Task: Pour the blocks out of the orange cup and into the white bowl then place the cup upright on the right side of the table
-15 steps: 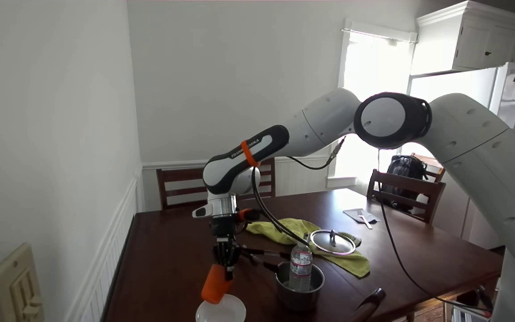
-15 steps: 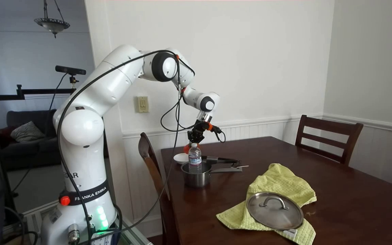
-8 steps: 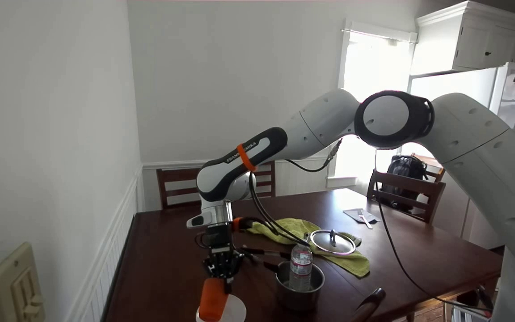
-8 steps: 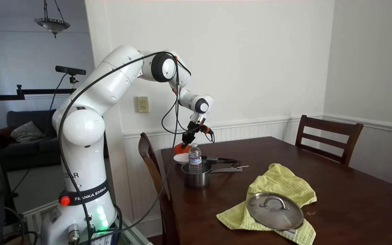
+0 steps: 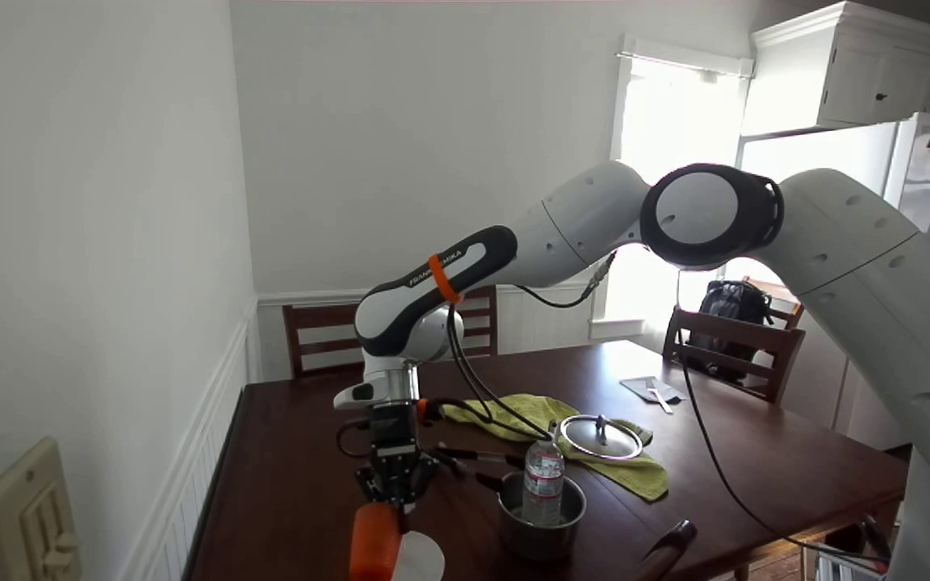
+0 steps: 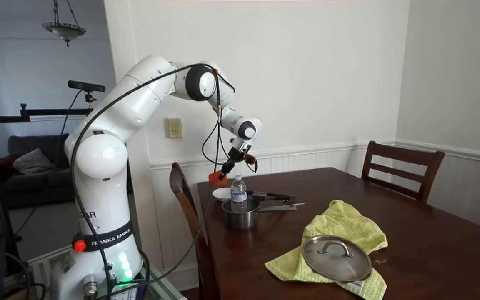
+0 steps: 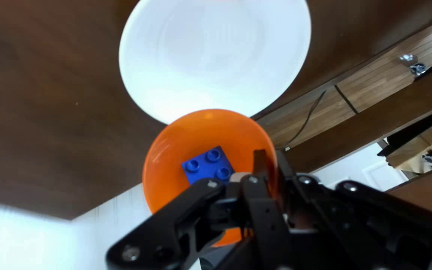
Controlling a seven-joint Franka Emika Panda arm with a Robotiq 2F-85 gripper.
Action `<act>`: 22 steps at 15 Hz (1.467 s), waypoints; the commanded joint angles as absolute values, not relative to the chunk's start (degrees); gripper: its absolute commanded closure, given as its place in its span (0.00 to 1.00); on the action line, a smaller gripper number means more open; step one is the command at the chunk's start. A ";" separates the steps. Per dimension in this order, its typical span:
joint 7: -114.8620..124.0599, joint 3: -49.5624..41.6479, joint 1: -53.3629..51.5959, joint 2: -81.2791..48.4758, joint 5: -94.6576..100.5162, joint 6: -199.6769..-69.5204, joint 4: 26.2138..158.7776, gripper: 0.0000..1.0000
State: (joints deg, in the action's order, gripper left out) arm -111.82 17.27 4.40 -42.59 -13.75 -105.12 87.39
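Note:
My gripper (image 7: pixel 271 161) is shut on the wall of the orange cup (image 7: pixel 201 129), one finger inside the rim and one outside. A blue block (image 7: pixel 207 165) lies inside the cup, partly hidden by a finger; no other block shows. The white bowl (image 7: pixel 216 75) is beyond the cup's rim, and its visible inside holds nothing. In both exterior views the cup (image 5: pixel 374 542) (image 6: pixel 218 178) is tilted, above the table beside and partly over the bowl (image 5: pixel 423 558) (image 6: pixel 222 193). The gripper (image 5: pixel 402 515) (image 6: pixel 224 173) is on the cup's upper side.
A metal pot (image 5: pixel 542 541) holding a water bottle (image 5: pixel 543 484) stands beside the bowl on the table (image 5: pixel 295 484). Dark-handled utensils (image 6: pixel 269 196) lie behind it. A yellow-green cloth (image 6: pixel 344 221) with a silvery lid (image 6: pixel 336 258) lies farther off. The wall (image 5: pixel 190 363) borders the table.
In both exterior views the cup has moved left, coming out from behind the bottle in one of them. It has tilted further, and the gripper has turned with it. The bowl has not moved.

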 commanded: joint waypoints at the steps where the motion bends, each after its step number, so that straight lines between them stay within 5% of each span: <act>1: -121.30 18.73 8.01 -41.56 -21.56 -104.00 88.29 0.98; 17: -134.14 12.30 14.46 -52.15 -50.79 -76.06 82.68 0.98; 22: -137.62 7.44 11.87 -43.87 -52.36 -85.91 90.19 0.98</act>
State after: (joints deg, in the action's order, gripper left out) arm -135.70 11.22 14.16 -50.55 -51.01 -80.31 85.16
